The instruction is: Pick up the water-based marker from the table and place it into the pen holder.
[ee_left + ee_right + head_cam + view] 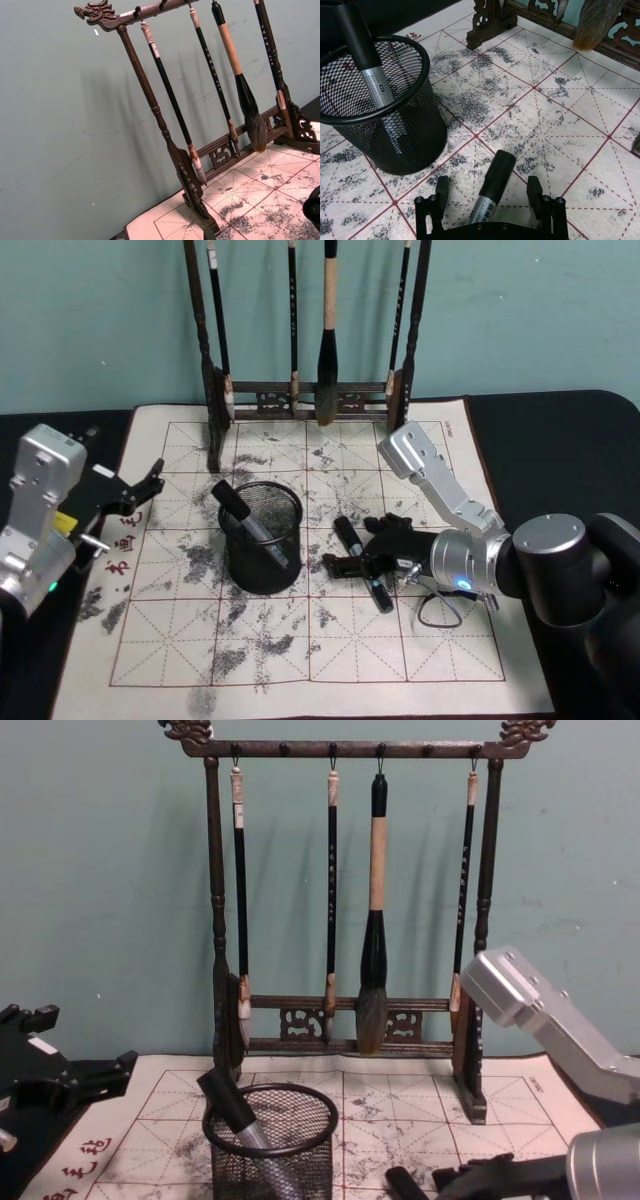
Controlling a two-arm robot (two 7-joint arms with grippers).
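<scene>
**Grasp Preparation: Handling and Identification**

**Handling.** The marker [496, 175] is judged to be a light, rigid plastic cylinder. It should not bend or deform under clamping. Its smooth, round body may roll on the mat [400, 650] or slip along the pads if it is gripped near one end. Take hold near mid-length, at or just behind the junction of cap and barrel, with the pads square across the axis. A moderate closing force should be enough. A grasp on the cap alone risks pulling the cap loose.

**Appearance.** The marker has a black cap with a blunt round end. The barrel is grey and carries printed characters. A second marker [238, 508] of the same pattern leans inside the holder [262, 560], cap upward.

**Location.** The marker lies flat on the ink-stained grid mat, near the holder on the robot's right. The cap end points toward the rack [300, 395] at the back of the surface.

**Right claw.** The right claw [487, 182] is low over the mat and straddles the marker. Its fingers are apart, one on each side of the barrel. Neither finger touches the marker.

**Left claw.** The left claw [148, 488] is idle at the left edge of the mat. Its fingers are apart and hold nothing.

**Status.** The grasp is judged not yet made. The holder mouth is partly occupied, so insert on the free side.
</scene>
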